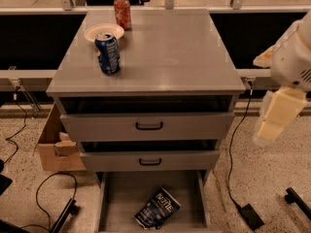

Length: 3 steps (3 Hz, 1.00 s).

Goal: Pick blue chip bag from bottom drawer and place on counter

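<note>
Cardboard box (51, 152): on the floor at the left, against the cabinet's side, top open.
Blue soda can (108, 53): upright on the counter's left part, nearer than the plate and just beside it.
Plate (95, 32): small, pale, on the far left of the counter.
Red soda can (122, 12): upright at the far edge, just right of the plate.
Counter (170, 52): grey cabinet top, slightly glossy.
Upper drawers (194, 126): two grey fronts with black handles, each with a dark gap above it.
Bottom drawer (121, 198): pulled out towards the near side, interior exposed.
Blue chip bag (158, 208): lying flat and askew on the bottom drawer's floor, right of its middle, white lettering up.
Cable (232, 178): runs down the cabinet's right side to a black block on the floor.
Gripper (274, 120): cream-coloured, hanging at the far right, beside the cabinet at drawer height, well apart from the bag; holds nothing visible; fully open.
</note>
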Each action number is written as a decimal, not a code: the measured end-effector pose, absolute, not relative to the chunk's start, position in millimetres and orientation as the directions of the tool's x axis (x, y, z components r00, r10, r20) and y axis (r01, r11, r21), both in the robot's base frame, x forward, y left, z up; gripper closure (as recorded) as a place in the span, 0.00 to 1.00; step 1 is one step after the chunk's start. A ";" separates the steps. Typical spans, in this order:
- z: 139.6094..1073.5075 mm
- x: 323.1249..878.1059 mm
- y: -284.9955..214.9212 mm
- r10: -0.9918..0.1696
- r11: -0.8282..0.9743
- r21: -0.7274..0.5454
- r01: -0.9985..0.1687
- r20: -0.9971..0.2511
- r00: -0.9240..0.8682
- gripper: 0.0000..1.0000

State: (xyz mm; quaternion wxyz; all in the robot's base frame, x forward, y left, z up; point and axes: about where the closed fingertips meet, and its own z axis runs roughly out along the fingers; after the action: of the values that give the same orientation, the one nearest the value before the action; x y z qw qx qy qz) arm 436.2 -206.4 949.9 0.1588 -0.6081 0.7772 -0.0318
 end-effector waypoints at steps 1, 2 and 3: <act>892.9 426.3 -183.6 -0.946 0.269 -0.226 -0.936 -0.246 -0.213 0.00; 838.5 420.3 -154.0 -0.930 0.290 -0.203 -0.935 -0.289 -0.226 0.00; 786.9 409.5 -128.4 -0.913 0.339 -0.206 -0.918 -0.306 -0.269 0.00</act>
State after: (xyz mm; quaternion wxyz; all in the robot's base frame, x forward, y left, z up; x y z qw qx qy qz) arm 409.5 -128.4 786.9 0.1878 -0.5747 0.7965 0.0060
